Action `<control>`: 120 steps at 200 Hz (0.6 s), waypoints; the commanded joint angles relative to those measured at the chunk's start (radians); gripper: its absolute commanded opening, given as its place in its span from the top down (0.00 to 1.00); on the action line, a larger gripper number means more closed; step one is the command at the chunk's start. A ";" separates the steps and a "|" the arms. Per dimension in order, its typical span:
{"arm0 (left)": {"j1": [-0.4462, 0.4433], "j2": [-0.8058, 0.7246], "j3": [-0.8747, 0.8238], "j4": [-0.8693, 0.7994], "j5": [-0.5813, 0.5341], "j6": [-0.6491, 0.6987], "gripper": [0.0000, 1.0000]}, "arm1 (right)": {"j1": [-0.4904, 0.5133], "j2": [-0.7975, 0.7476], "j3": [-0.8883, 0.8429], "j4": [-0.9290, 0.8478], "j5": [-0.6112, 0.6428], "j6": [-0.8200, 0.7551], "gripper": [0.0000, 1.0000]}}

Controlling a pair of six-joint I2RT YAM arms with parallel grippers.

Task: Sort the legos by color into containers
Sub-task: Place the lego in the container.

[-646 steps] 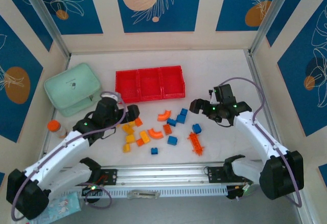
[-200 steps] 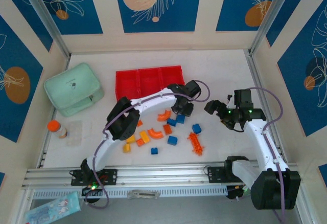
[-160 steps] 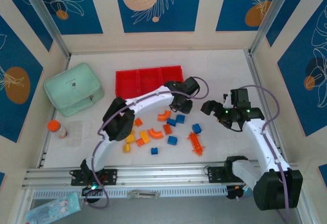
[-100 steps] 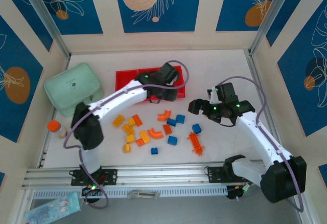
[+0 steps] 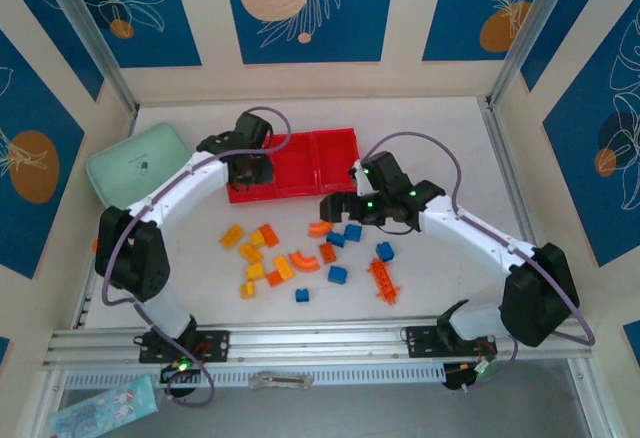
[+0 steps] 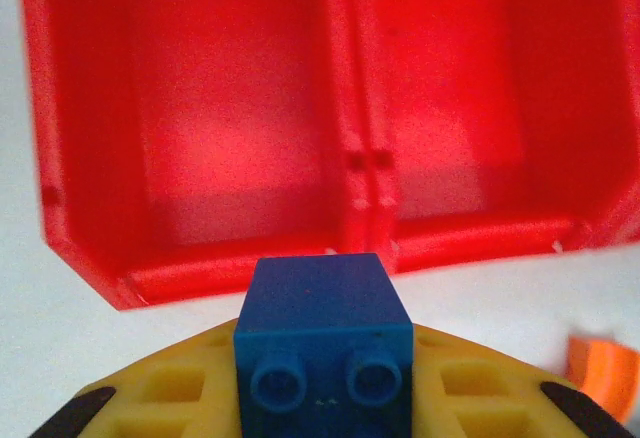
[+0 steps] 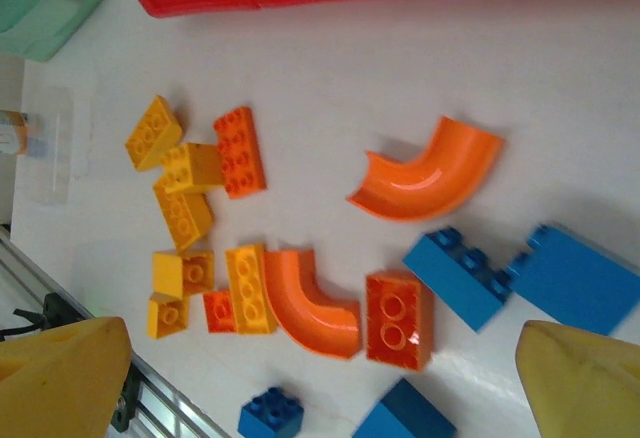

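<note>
While the left gripper [image 6: 322,398] pinches the blue brick [image 6: 322,308], centre it over the end compartment [image 6: 225,128] before release. The right gripper [image 5: 338,206] hangs spread.

The white table [image 5: 430,128] bears a red tray [image 5: 335,158], a mint case [image 5: 130,163] left of it, and legos [image 5: 303,261] scattered before it.

Seen from the left wrist, the blue brick [image 6: 322,308] runs off the bottom edge, the red tray [image 6: 355,108] off the top and right, an orange brick [image 6: 600,373] off the right. From above, the left arm [image 5: 175,193] hides part of the tray.
</note>
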 commanded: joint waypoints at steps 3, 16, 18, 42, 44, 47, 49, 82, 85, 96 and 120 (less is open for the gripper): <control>0.051 0.058 -0.004 0.065 0.022 0.013 0.83 | 0.019 0.036 0.068 0.028 0.032 -0.010 0.01; 0.074 0.086 -0.004 0.098 0.022 0.011 0.83 | 0.022 0.050 0.081 0.031 0.034 -0.016 0.01; 0.077 0.092 -0.001 0.100 0.022 0.011 0.83 | 0.023 0.051 0.083 0.032 0.036 -0.017 0.01; 0.100 0.170 0.060 0.082 -0.013 0.037 0.73 | 0.021 0.061 0.093 0.026 0.052 -0.024 0.01; 0.102 0.176 0.067 0.077 -0.015 0.038 0.72 | 0.021 0.061 0.093 0.025 0.054 -0.025 0.01; 0.103 0.185 0.078 0.070 -0.018 0.042 0.69 | 0.021 0.061 0.093 0.025 0.056 -0.025 0.01; 0.104 0.192 0.085 0.066 -0.019 0.045 0.67 | 0.021 0.060 0.093 0.023 0.058 -0.025 0.01; 0.110 0.215 0.122 0.064 -0.029 0.061 0.54 | 0.011 0.045 0.090 0.007 0.070 -0.032 0.01; 0.111 0.214 0.120 0.067 -0.026 0.061 0.54 | 0.009 0.043 0.090 0.005 0.070 -0.033 0.01; 0.110 0.212 0.117 0.074 -0.002 0.071 0.52 | 0.003 0.034 0.084 0.003 0.075 -0.033 0.01; 0.110 0.210 0.128 0.039 0.005 0.067 0.48 | -0.026 0.011 0.072 -0.003 0.065 -0.028 0.01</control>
